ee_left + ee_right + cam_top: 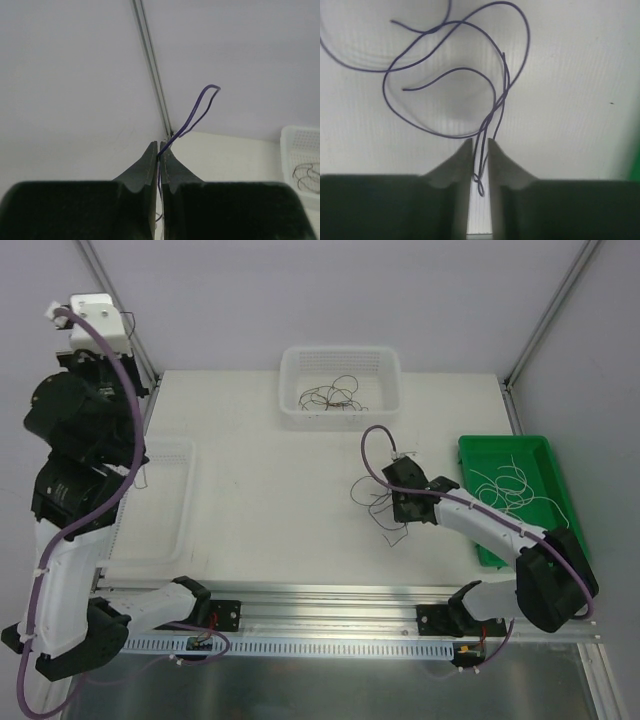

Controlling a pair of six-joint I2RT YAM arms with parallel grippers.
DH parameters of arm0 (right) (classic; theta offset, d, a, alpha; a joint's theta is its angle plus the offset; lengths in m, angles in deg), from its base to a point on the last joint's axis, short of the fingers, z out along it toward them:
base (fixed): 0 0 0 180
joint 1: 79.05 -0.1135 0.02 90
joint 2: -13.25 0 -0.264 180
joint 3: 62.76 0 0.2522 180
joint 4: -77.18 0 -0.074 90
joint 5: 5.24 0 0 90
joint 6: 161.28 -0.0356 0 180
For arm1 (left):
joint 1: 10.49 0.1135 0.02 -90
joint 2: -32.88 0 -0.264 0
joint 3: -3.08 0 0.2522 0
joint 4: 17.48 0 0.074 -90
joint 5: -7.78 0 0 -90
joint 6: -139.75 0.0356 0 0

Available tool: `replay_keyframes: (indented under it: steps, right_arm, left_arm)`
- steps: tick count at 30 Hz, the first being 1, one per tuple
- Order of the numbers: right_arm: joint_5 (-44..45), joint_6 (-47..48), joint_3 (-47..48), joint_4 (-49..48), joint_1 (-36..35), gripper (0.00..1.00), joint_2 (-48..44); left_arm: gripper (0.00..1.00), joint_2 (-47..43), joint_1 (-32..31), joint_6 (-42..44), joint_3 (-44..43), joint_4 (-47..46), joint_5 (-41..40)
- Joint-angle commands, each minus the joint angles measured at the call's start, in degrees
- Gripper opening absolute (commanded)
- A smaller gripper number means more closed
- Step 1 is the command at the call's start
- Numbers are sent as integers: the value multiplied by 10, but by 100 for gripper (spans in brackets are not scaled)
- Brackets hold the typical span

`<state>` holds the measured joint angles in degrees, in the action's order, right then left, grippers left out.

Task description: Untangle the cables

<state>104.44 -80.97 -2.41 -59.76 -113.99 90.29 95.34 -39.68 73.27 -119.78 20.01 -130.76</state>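
Observation:
A small tangle of thin purplish cables [372, 498] lies on the white table right of centre. My right gripper [398, 495] is down over it. In the right wrist view its jaws [480, 142] stand a narrow gap apart, with a twisted pair of the cable strands [490, 120] running between them and loops [445, 75] spread beyond. My left arm [80, 420] is raised at the far left. In the left wrist view the left gripper [160, 146] is shut on a thin purple cable [200, 107], which loops up above the fingertips.
A white basket [340, 418] at the back centre holds dark cables [330, 395]; it also shows in the left wrist view [300, 145]. A green tray [470, 455] at the right holds white cables [510, 485]. A white tray [190, 490] lies at the left, under the left arm.

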Motion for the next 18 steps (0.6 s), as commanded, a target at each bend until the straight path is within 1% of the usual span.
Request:
replay_keyframes:
  steps: [1, 3, 4, 5, 6, 9, 10, 16, 18]
  right_arm:
    - [-24, 12, 27, 8, -25, 26, -19]
    - [-39, 10, 27, 4, -37, 45, -26]
    - [-39, 10, 28, 3, -43, 60, -30]
    - [-39, 10, 27, 1, -49, 66, -34]
    - [-40, 9, 27, 1, -59, 73, -38]
    - [-43, 15, 30, 1, -80, 85, -60]
    - [-44, 18, 29, 1, -85, 87, -72]
    - [-52, 25, 15, -3, -107, 95, -126]
    - [-58, 25, 3, -8, -109, 96, -150]
  left_arm:
    - [0, -2, -2, -16, 58, -11, 12]
    - [0, -9, -1, -25, 76, -11, 26]
    - [0, -14, -1, -25, 90, -10, 33]
    - [0, -15, -2, -25, 95, -10, 34]
    - [1, -15, -1, -23, 100, -10, 28]
    - [1, -6, 10, -7, 105, -11, 15]
    - [1, -1, 15, -6, 105, -11, 14]
    - [3, 14, 55, -7, 82, -12, 0]
    - [4, 18, 73, -4, 81, -12, -7]
